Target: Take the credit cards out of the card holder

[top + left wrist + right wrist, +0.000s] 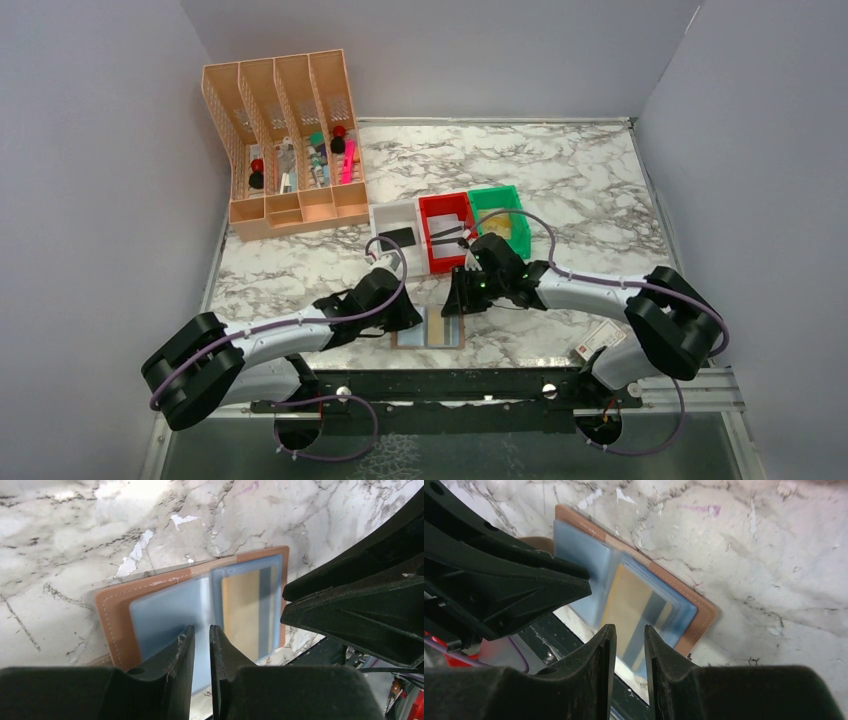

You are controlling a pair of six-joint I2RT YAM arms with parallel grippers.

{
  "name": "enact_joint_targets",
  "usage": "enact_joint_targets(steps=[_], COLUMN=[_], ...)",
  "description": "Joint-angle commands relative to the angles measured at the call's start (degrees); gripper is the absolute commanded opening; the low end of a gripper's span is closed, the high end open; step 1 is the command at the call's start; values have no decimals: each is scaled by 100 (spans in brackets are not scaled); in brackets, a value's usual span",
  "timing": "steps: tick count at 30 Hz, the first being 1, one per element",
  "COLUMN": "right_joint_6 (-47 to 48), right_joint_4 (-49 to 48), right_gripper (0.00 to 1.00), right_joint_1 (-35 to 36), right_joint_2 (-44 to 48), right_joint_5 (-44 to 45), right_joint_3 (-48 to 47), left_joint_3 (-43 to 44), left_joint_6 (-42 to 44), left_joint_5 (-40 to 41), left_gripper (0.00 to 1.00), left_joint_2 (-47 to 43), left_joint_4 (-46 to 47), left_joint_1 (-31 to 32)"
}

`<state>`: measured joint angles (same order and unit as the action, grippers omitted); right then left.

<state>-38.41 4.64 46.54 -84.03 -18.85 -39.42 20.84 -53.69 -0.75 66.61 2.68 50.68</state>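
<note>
The card holder (432, 329) lies open near the table's front edge, with a brown rim and pale blue-grey inner faces. It also shows in the left wrist view (160, 615) and the right wrist view (589, 560). A tan-gold credit card (242, 612) sits in its right pocket and also shows in the right wrist view (631, 597). My left gripper (201, 629) hovers low over the left inner face, its jaws almost together and empty. My right gripper (630, 629) is just above the tan card's near edge, its jaws a little apart and empty. Both grippers meet over the holder in the top view, the left (408, 316) and the right (458, 303).
A white bin (379, 218) holding a dark card (398, 237), a red bin (426, 235) and a green bin (515, 196) holding a tan card (497, 228) stand just behind the grippers. A peach desk organiser (290, 150) stands at the back left.
</note>
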Motion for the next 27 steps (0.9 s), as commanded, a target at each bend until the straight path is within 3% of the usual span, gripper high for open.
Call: enact_joint_targets(steps=[1,12,21,27], right_joint_6=[-336,-316,-775,-777], right_joint_4=[-315,16,-815,-513], right_gripper=[33,33,33,32], right_joint_1=[30,30,39,39], right_joint_2=[-282,-324,-861,-1137], right_joint_5=[-344,-52,-461,-144], right_joint_3=[173,196,457,389], left_joint_3=[-145,-368,-558,-841], left_joint_6=[-53,-109,-306,-653], left_joint_5=[-151,-115,-106,43], left_gripper=[21,21,19,41], left_joint_2=[60,65,-44,-430], left_joint_4=[251,245,414,748], left_joint_1=[-17,-21,-20,-14])
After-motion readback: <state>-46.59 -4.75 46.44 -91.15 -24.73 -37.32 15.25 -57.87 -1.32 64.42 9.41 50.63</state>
